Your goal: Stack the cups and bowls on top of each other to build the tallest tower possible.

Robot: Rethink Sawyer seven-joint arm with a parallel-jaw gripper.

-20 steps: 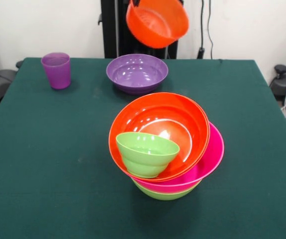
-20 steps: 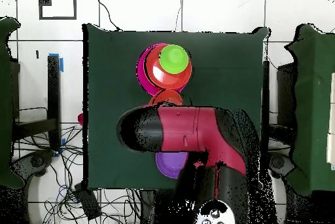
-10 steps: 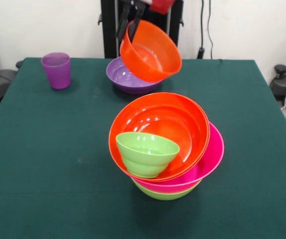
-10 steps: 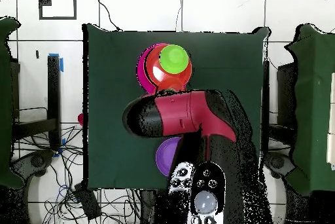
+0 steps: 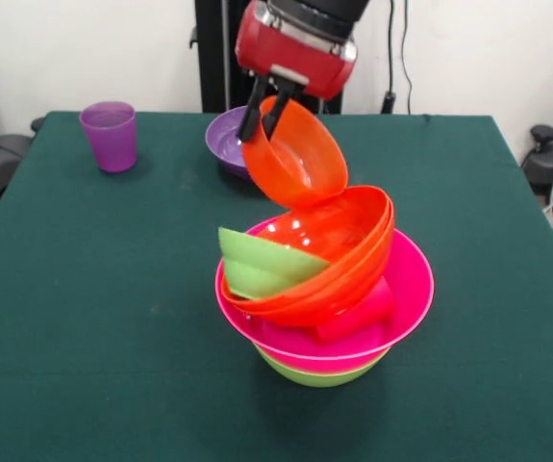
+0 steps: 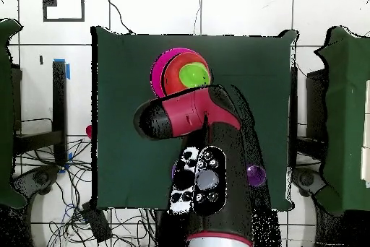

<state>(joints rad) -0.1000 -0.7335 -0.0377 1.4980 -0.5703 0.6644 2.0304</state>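
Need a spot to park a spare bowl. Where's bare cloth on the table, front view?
Free: the near-left cloth between the purple cup and the tower, the strip right of the tower to the table edge, and the near edge. Crowded: far centre, where the hand grips the small orange bowl over the tower, just in front of the purple bowl.

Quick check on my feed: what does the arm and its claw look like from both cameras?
The claw has two thin black fingers under a glossy red housing with a silver band. From overhead, the arm is red with black joints, plus a black panel bearing round buttons.
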